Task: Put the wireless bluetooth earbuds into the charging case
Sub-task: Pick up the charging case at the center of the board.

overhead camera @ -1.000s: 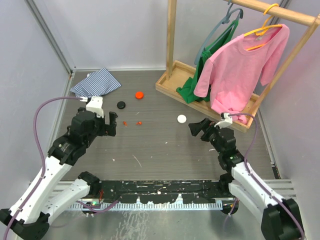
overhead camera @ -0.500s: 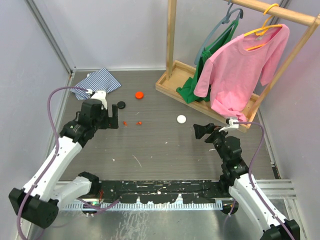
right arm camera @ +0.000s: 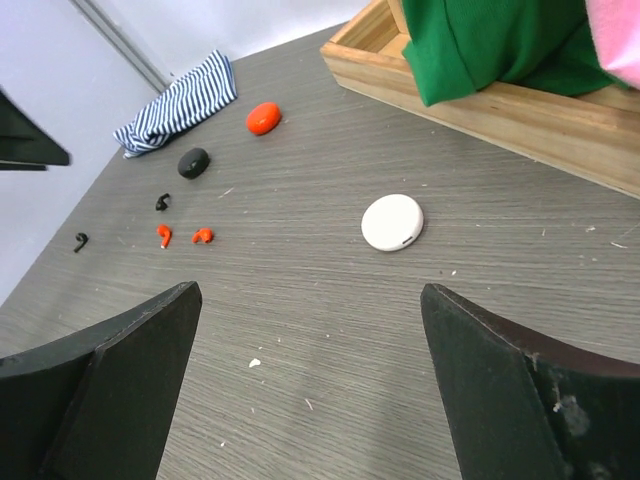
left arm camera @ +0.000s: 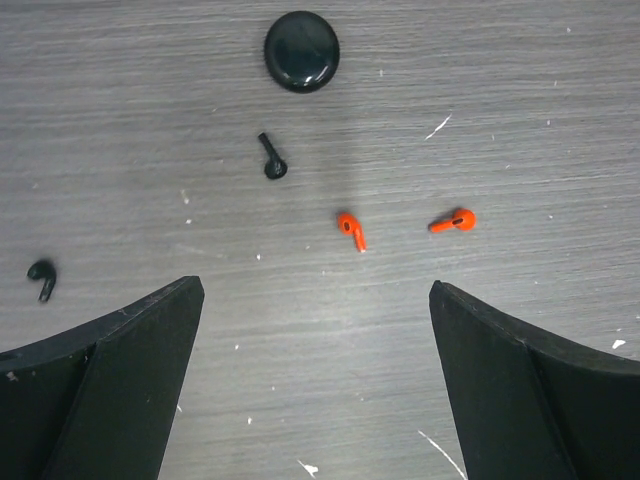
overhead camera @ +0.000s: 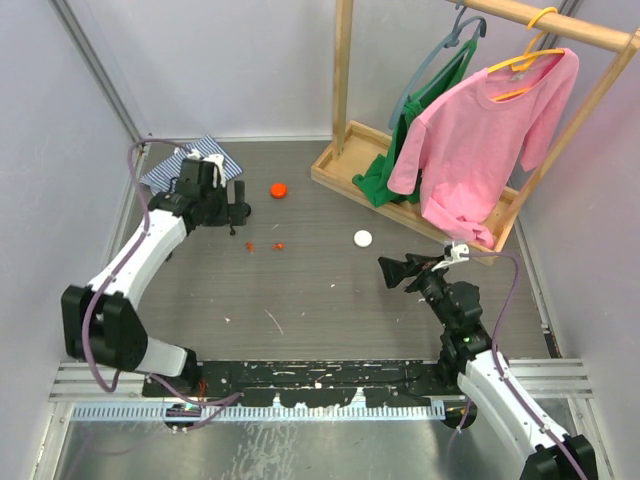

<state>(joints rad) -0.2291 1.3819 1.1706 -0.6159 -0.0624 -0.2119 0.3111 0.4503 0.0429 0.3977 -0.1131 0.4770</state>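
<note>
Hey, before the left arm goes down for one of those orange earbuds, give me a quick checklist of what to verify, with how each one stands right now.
1. Left gripper open and empty: ok.
2. Right gripper open and empty: ok.
3. Orange earbuds lying free, apart from each other: ok.
4. Black earbud clear of the orange pair: ok.
5. Black case open to receive earbuds: not ok, it looks shut.
6. Orange case open: not ok, it looks shut.
</note>
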